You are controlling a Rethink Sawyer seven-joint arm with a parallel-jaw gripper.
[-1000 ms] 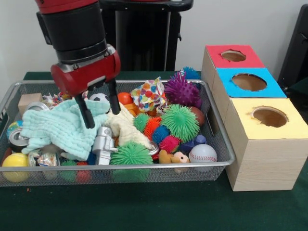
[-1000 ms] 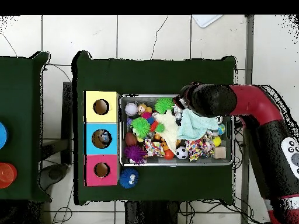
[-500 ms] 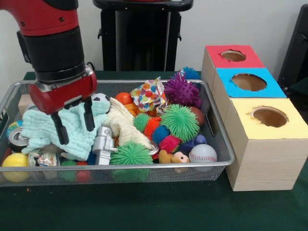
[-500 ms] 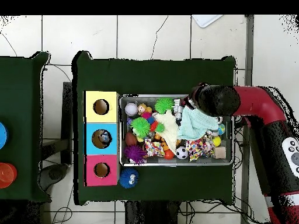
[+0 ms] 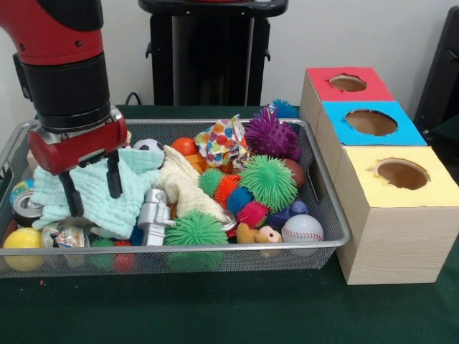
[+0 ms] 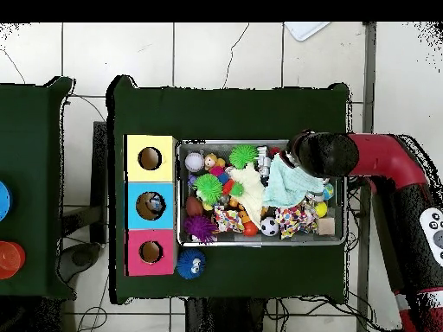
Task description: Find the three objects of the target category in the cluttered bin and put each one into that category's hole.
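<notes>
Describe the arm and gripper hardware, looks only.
The arm has glossy red shells with a wide black cylindrical band between them. The gripper has a red housing with a silver trim edge and two thin, straight black fingers. In the overhead view a white button panel sits on the arm.
</notes>
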